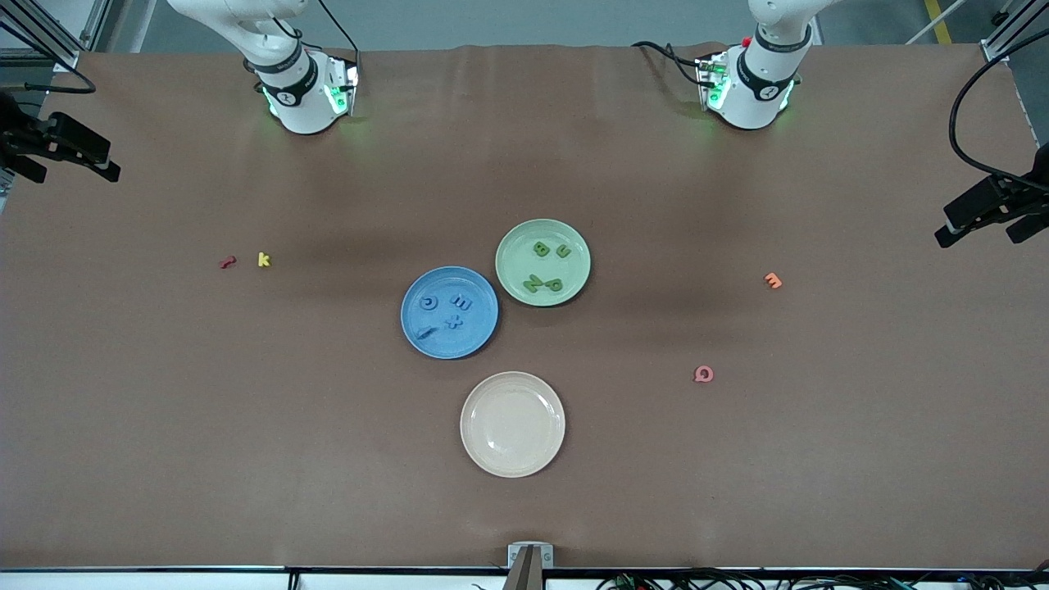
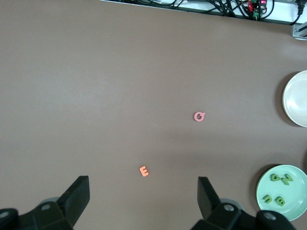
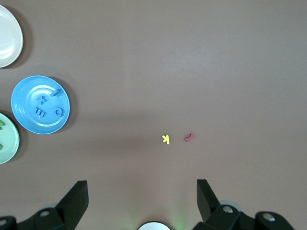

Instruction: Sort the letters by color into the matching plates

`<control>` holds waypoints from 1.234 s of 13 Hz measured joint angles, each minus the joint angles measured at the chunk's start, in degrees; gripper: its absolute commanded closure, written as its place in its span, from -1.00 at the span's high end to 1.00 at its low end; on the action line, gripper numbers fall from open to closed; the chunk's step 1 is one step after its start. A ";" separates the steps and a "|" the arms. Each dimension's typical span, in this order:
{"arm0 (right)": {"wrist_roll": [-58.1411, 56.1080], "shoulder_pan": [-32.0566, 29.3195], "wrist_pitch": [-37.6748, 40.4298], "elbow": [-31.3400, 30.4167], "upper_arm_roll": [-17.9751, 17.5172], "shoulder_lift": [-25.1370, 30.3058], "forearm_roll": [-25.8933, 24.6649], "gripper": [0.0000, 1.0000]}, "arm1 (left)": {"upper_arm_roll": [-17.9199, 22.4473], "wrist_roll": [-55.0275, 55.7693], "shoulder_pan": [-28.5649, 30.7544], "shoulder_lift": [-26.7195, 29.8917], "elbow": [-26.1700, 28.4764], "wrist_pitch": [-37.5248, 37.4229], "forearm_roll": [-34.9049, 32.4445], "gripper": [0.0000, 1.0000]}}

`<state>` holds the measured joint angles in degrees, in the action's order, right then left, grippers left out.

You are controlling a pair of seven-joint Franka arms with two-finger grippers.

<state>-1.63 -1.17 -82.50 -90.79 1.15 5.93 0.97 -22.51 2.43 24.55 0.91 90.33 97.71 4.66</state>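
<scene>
We judge the blue letters (image 1: 447, 315) and green letters (image 1: 547, 266) light, stiff, best pinched across their edges (all plated); left gripper (image 2: 144, 194) and right gripper (image 3: 142, 194) hang released, empty.

green plate (image 3: 7, 138) cut off; red letter (image 1: 228, 263) unreadable.

Three plates (image 1: 565, 283), four blue letters (image 1: 447, 314), four green letters (image 1: 547, 266), four stray letters (image 1: 263, 260)

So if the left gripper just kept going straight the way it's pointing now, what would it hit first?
Probably just bare table. The open left gripper points down at the brown surface, and the closest thing in its wrist view is the orange letter, lying just ahead of the fingertips; depth is hard to judge.
</scene>
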 measured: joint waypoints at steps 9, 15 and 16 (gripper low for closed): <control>0.00 0.00 -0.17 0.00 0.01 0.00 -0.93 1.00 | 23.62 0.04 -24.79 0.99 -0.23 -1.34 0.00 0.99; 0.00 0.00 -0.02 0.00 0.09 0.00 -0.93 1.00 | 23.67 0.04 -24.73 1.02 -0.26 -1.34 -0.59 0.99; 0.01 0.00 -0.02 0.00 0.10 0.00 -0.93 1.00 | 23.67 0.04 -24.73 1.02 -0.26 -1.34 -0.61 0.99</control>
<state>-1.63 -1.17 -82.52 -90.79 1.25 5.93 0.04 1.16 2.47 -0.18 1.93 90.06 96.37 4.04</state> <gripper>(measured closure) 0.000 0.000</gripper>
